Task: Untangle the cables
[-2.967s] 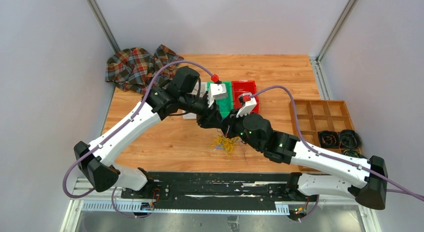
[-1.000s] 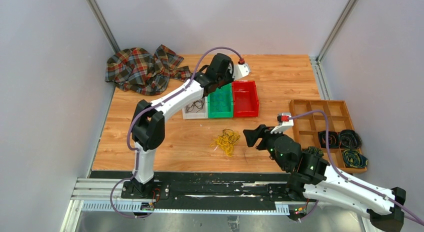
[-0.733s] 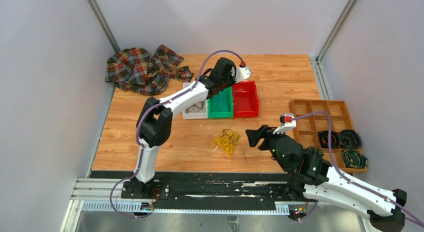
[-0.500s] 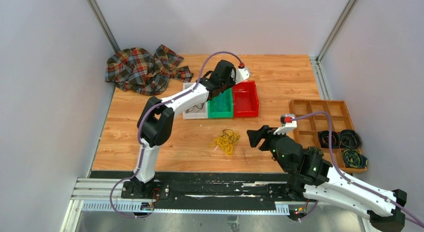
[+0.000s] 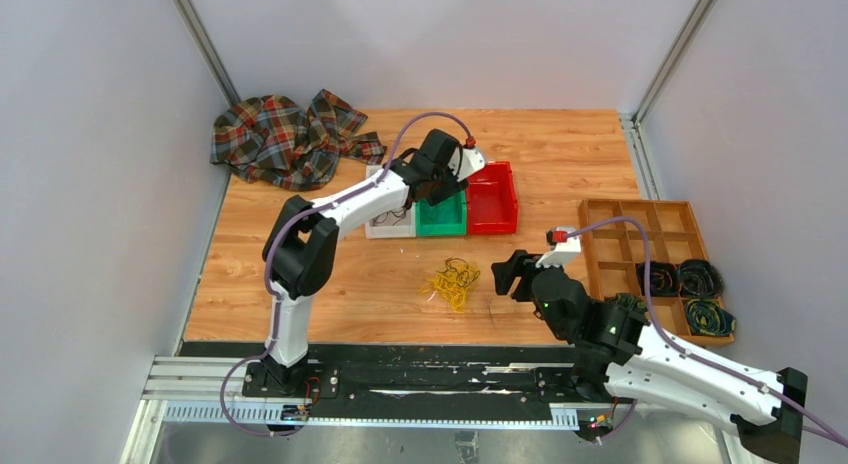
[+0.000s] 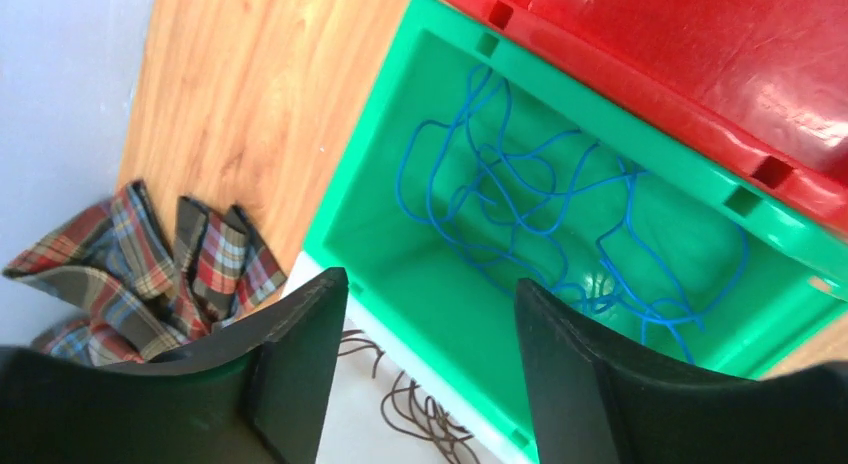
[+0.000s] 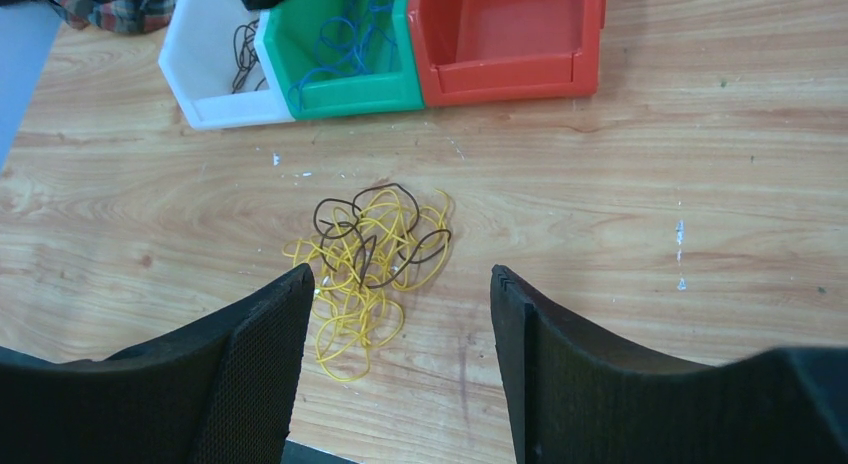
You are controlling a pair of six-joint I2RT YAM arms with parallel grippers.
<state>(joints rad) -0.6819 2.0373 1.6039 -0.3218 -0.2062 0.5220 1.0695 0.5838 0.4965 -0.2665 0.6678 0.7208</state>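
- Right gripper [image 7: 398, 284] hangs low over the tabletop [image 5: 240, 274], jaws spread wide with nothing between them.
- Straight ahead of it, near the middle of the tabletop and a little toward the near edge, lies the tangle of yellow and black cables [image 7: 365, 259]. It sits apart from both fingers.
- In the right wrist view the tangle runs slightly long. Its dark loops are at the end toward the bins, and one yellow loop trails out at the end nearest the gripper.
- Left gripper [image 6: 430, 284] is also spread and empty, poised above the green bin [image 6: 365, 164], where the blue cables [image 6: 540, 214] lie loose.
- Three bins stand in a row between the tangle and the far edge. The white bin [image 7: 215, 109] holds a thin dark wire [image 7: 243, 59], the green one is in the middle, and the red bin [image 7: 510, 79] looks bare.
- Judged from this, the right arm is much the nearer to the tangle. It should reach forward and slightly down to pinch a single strand, probably a dark loop on the far side.
- A plaid cloth [image 5: 280, 134] lies at the far left corner, and a wooden tray [image 5: 640, 219] sits by the right edge.
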